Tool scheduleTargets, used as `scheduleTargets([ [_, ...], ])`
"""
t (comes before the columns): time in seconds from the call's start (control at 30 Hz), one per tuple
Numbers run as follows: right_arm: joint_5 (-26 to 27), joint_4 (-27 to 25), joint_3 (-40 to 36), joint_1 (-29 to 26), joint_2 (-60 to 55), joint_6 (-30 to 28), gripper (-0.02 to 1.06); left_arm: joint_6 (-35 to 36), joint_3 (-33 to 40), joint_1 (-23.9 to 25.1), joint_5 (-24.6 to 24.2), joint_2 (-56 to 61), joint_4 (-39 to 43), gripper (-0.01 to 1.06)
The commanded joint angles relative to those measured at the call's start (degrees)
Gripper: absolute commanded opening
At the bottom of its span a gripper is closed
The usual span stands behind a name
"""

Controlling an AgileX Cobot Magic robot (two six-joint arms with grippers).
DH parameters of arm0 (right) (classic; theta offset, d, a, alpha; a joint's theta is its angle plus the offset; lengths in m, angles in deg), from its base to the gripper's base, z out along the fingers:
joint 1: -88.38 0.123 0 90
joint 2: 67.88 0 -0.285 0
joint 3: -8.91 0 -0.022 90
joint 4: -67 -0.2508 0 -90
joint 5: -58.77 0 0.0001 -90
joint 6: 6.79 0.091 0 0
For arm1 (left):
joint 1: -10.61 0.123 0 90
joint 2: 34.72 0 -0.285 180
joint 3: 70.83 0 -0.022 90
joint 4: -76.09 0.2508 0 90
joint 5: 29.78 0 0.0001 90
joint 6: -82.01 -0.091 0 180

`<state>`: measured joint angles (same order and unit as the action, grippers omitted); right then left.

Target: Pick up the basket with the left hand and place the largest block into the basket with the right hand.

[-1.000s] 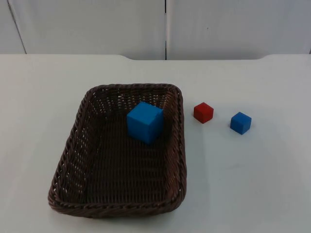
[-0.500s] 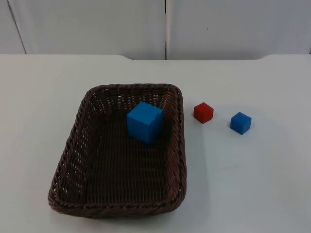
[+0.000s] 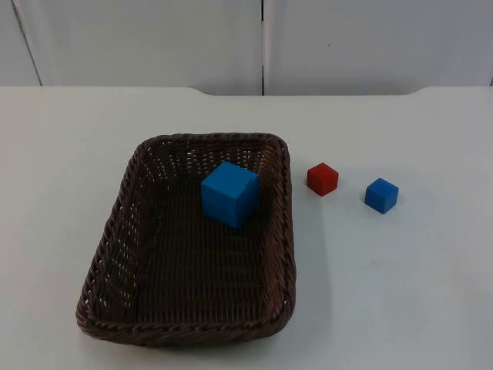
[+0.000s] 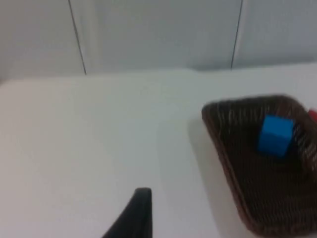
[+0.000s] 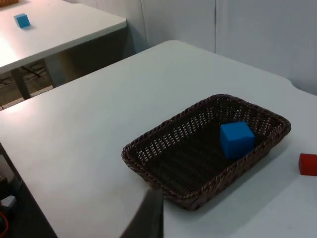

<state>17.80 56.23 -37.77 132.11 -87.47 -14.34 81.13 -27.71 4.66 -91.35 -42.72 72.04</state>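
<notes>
1. Nearest to me sits the brown wicker basket (image 3: pixel 100 266), flat on the white table (image 3: pixel 400 293), its long side running away toward the wall.
2. Inside it, toward the far right corner, rests the large blue block (image 3: pixel 229 193), the biggest of the three, close to the basket's right wall.
3. Just outside that right wall, on the bare table, stands the small red block (image 3: pixel 322 179), near the basket but not touching it.
4. A little further right is the small blue block (image 3: pixel 381 195), apart from the red one.
5. Behind everything the table ends at the grey partition wall (image 3: pixel 154 42).
6. The left gripper (image 4: pixel 134 213) hangs over bare table well to the side of the basket (image 4: pixel 233 163); a single dark fingertip is all I can see of it, so I cannot tell whether the fingers are spread or pressed together.
7. The right gripper (image 5: pixel 148 215) hangs above the table just off the basket's (image 5: pixel 148 156) near rim, touching nothing; again, I cannot tell how its fingers stand.
8. From that side the large blue block (image 5: pixel 237 139) lies in the basket's far end, and the small red block (image 5: pixel 308 164) lies to the right of it.
</notes>
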Motion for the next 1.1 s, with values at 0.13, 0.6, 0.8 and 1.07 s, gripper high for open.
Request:
scheduleTargets([
  [0.13, -5.02, 1.88, -0.24, -0.18, 4.33, 1.25, 0.84, 1.47, 5.49, 0.03, -0.07, 0.21, 4.49, 1.05],
  [0.6, -17.09, 4.95, 0.39, 0.22, 11.81, 6.78, 0.84, 2.15, 5.7, 0.03, -0.06, 0.21, 4.7, 1.05],
  [0.8, -23.25, 11.91, 0.39, 0.22, 11.81, 10.35, 0.84, 1.37, 5.7, 0.03, -0.06, 0.21, 4.05, 1.05],
  [1.07, -20.92, 13.66, -1.06, 0.22, 11.81, 11.2, 0.84, 1.37, 5.7, 0.03, -0.06, 0.21, 3.52, 1.05],
])
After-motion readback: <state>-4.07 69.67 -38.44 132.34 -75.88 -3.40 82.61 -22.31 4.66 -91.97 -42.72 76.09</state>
